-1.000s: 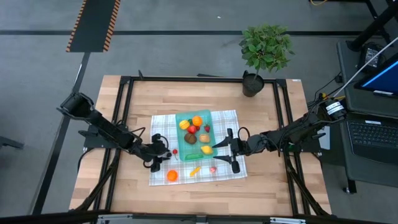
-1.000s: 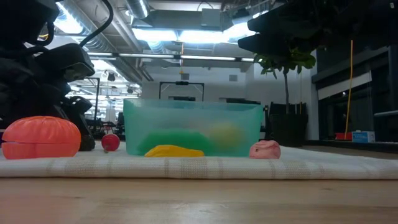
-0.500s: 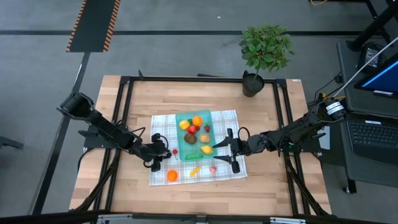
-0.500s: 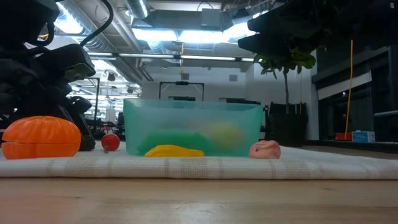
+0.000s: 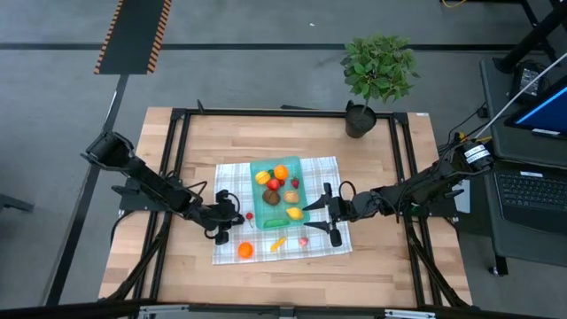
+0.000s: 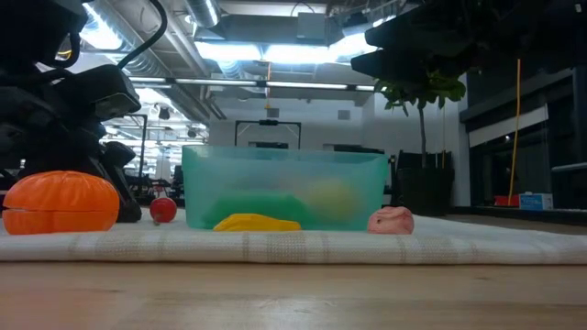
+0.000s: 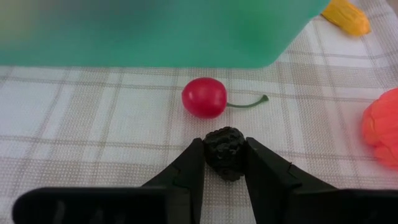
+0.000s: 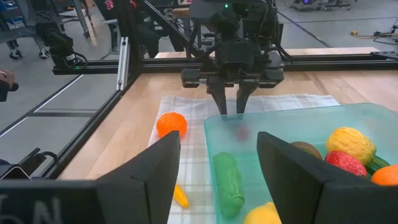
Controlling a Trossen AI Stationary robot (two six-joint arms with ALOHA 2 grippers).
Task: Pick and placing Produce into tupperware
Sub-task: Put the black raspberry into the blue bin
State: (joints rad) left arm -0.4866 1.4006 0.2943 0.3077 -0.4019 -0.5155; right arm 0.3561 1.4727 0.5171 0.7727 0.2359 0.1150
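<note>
My left claw [image 7: 226, 163] has narrowed over the last second and now pinches a small dark bumpy berry [image 7: 224, 151] between its fingertips, on the checked cloth [image 5: 232, 182] just beside the teal tupperware [image 5: 258, 167]; nothing else on the desk [image 5: 204, 142] has shifted. One red cherry [image 7: 204, 98] with a green stem lies just ahead of the berry, between it and the container wall. Counting the loose produce on the cloth: that cherry, one orange pumpkin-like piece [image 6: 60, 202], one yellow piece [image 6: 256, 222], one pink piece [image 6: 391, 220], plus the berry I grip, so five. Inside the tupperware I make out a green cucumber [image 8: 227, 182], a yellow bumpy fruit [image 8: 350, 143], a red piece [image 8: 344, 163], a brown one [image 8: 305, 149], an orange one [image 5: 281, 172] and another yellow one [image 5: 294, 213], six that I can tell. My right claw [image 5: 322, 213] rests spread apart, grasping nothing, at the container's right side. One potted plant [image 5: 377, 69] stands at the far edge.
</note>
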